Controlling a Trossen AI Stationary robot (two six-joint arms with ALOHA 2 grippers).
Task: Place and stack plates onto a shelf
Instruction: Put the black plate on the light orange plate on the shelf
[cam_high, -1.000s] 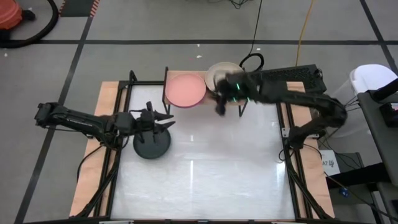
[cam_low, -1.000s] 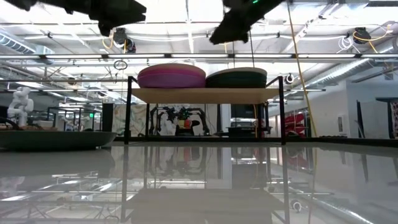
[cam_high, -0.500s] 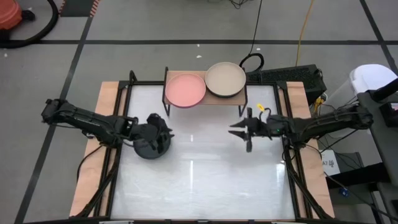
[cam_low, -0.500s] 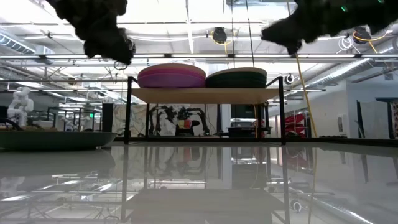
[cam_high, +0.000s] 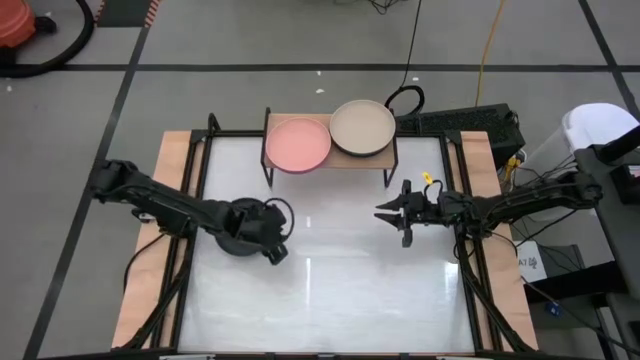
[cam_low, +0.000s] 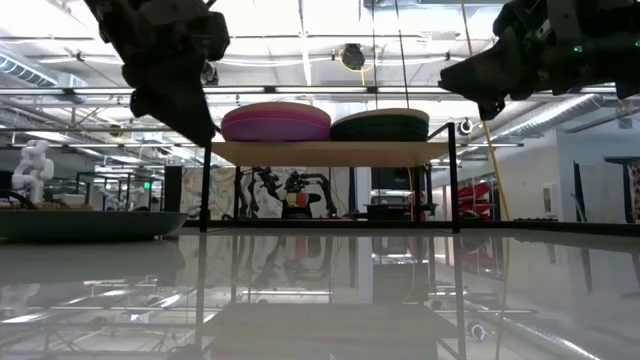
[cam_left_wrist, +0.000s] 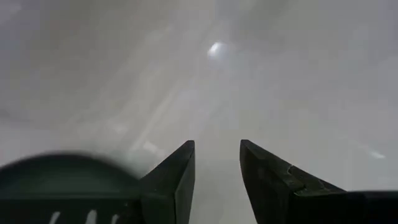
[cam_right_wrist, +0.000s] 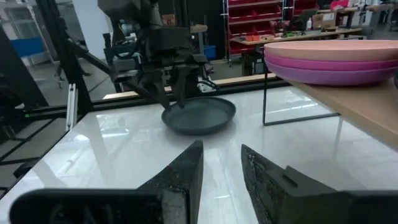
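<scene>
A charcoal plate (cam_high: 238, 240) (cam_right_wrist: 199, 116) lies flat on the white table, left of centre. My left gripper (cam_high: 276, 250) (cam_left_wrist: 217, 149) points down beside the plate's right rim, narrowly open and above the tabletop; the left wrist view shows the plate (cam_left_wrist: 62, 177) off to one side of its fingers. The wooden shelf (cam_high: 378, 160) stands at the far edge on black legs. It carries a peach-topped stack (cam_high: 297, 145) (cam_right_wrist: 329, 59) and a beige-topped stack (cam_high: 362, 128). My right gripper (cam_high: 388, 214) (cam_right_wrist: 222, 152) hovers open near the right side, in front of the shelf.
Black frame rails and wooden strips (cam_high: 172, 160) run along the table's left and right sides. A black cable loop (cam_high: 405, 98) lies behind the shelf. Bare white tabletop (cam_high: 330, 285) stretches between the arms and toward the near edge.
My right gripper has drawn back from the beige-topped stack on the shelf, toward the table's near and right sides, and now holds there. My left gripper has moved across the charcoal plate toward the near and right edges and tipped to point down. The plates have stayed put.
</scene>
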